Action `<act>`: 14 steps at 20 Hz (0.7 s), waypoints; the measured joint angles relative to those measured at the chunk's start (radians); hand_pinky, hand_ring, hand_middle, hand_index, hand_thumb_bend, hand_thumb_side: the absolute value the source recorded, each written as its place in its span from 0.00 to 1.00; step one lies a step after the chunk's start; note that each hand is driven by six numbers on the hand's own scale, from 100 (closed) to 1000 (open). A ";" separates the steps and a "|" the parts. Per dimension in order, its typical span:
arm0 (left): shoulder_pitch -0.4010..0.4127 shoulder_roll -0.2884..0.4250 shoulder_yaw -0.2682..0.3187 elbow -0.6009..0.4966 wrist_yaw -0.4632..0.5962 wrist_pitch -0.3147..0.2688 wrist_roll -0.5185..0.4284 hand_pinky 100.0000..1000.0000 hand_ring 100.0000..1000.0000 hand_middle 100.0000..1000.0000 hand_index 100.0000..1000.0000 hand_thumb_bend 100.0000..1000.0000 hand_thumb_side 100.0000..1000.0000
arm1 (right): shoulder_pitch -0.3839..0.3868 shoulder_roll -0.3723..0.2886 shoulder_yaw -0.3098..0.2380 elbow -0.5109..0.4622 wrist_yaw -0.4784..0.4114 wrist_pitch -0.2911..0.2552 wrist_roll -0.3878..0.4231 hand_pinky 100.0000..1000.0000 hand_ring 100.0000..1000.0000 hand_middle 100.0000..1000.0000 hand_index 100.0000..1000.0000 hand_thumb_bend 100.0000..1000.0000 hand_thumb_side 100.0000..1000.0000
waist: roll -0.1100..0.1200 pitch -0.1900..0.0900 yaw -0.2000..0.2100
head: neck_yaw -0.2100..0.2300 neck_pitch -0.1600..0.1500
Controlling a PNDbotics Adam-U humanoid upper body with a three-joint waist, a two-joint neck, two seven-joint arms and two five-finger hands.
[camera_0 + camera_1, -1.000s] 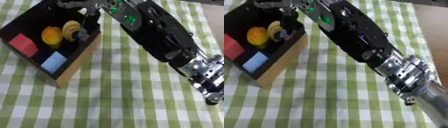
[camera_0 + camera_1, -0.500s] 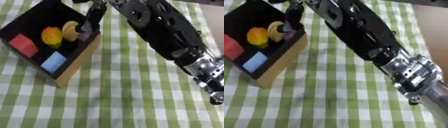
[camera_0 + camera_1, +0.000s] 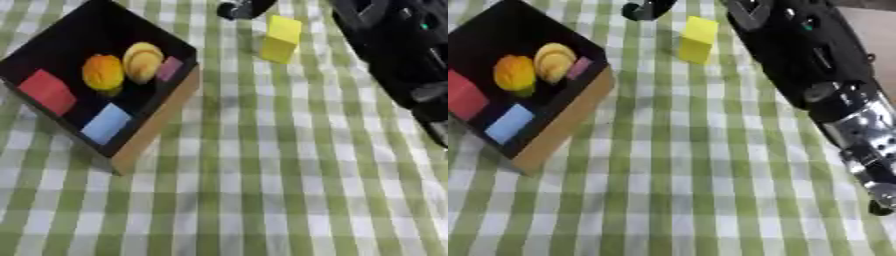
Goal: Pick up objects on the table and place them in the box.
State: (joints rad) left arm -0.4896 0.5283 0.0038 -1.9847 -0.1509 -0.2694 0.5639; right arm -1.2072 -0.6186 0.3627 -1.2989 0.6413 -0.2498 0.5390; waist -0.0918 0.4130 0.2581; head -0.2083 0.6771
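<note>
My right hand (image 3: 647,8) shows only as dark fingertips at the top edge, its grasp impossible to tell, just beside the yellow rectangular block (image 3: 696,39) standing on the green checked tablecloth (image 3: 684,165), right of the black-lined wooden box (image 3: 144,131).

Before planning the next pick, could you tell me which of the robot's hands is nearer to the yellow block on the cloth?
Right. The right hand shows at the top edge, just up-left of the yellow block; the left hand is in neither view.
</note>
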 measured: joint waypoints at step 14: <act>0.006 0.000 0.001 0.000 -0.001 0.005 0.005 0.76 0.77 0.73 0.79 0.27 0.66 | -0.051 0.079 -0.056 0.224 0.160 0.013 -0.019 0.87 0.90 0.71 0.90 0.26 0.18 | 0.022 0.013 -0.008 | -0.022 -0.019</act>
State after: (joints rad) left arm -0.4836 0.5283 0.0046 -1.9847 -0.1520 -0.2644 0.5694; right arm -1.2586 -0.5392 0.3071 -1.0749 0.8012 -0.2367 0.5201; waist -0.0697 0.4262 0.2506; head -0.2304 0.6585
